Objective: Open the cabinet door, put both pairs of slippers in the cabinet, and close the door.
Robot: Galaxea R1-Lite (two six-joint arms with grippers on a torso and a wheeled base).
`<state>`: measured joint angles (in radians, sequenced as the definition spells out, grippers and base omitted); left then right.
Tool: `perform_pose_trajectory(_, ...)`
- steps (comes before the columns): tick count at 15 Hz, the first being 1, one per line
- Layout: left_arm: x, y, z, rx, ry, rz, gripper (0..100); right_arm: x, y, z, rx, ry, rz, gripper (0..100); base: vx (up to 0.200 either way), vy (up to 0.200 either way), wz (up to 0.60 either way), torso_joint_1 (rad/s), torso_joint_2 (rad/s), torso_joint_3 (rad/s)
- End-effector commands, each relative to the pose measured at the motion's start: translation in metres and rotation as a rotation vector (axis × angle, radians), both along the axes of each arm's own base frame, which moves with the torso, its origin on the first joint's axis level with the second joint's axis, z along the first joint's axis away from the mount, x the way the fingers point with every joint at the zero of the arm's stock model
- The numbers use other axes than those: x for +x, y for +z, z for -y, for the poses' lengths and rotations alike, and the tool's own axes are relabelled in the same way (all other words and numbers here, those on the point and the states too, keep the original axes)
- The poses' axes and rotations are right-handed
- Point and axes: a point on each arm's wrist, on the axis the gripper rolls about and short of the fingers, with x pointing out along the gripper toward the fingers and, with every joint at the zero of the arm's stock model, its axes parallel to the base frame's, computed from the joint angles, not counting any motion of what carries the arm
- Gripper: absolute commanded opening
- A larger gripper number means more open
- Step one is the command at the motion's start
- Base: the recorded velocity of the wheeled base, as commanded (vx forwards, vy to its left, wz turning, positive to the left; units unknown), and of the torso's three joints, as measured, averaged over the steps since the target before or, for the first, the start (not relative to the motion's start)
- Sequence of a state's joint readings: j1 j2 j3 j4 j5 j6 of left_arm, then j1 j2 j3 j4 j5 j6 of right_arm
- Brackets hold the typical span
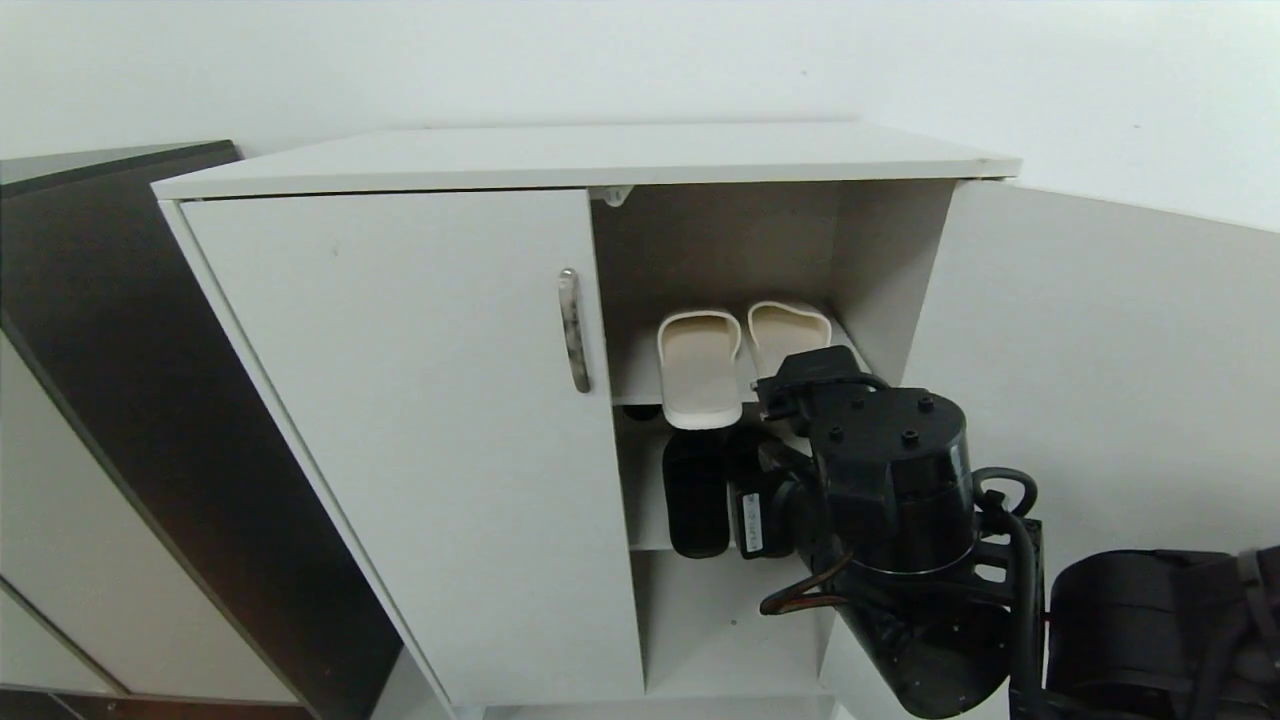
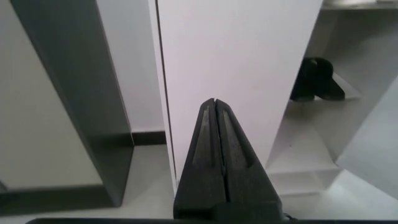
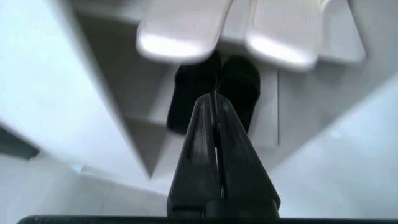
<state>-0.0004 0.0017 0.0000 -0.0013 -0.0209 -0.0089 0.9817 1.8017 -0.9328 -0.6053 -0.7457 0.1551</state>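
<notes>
The white cabinet [image 1: 580, 155] has its right door [image 1: 1100, 350] swung wide open and its left door [image 1: 400, 420] closed, with a metal handle [image 1: 572, 330]. A pair of white slippers [image 1: 700, 365] [image 3: 180, 31] lies on the upper shelf, toes sticking out over the edge. A pair of black slippers [image 1: 697, 495] [image 3: 214, 84] [image 2: 317, 79] lies on the shelf below. My right gripper [image 3: 216, 101] is shut and holds nothing, just in front of the black pair. My left gripper [image 2: 214, 102] is shut with nothing in it, low before the closed left door.
Another cabinet with a dark grey side stands beside the cabinet on the left. The bottom compartment [image 1: 720, 620] holds nothing. The open door stands close to my right arm [image 1: 900, 500].
</notes>
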Motion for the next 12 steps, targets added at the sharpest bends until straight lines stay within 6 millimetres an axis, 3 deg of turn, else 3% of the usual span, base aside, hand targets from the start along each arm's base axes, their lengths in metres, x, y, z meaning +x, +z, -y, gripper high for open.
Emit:
perform_pose_trajectory(1,0.0,0.0,0.0,0.0,0.0,0.0,0,0.001,-0.0033,-0.0015,-0.008,0.0,-0.005,0,-0.2,0.0,0.0,0.007,0.0,0.002)
perform_pose_trajectory(12,0.0,0.0,0.0,-0.002,0.0,0.0,0,0.001,-0.0071,-0.0006,-0.019,-0.001,-0.013,0,-0.2,0.0,0.0,0.002,0.0,0.004)
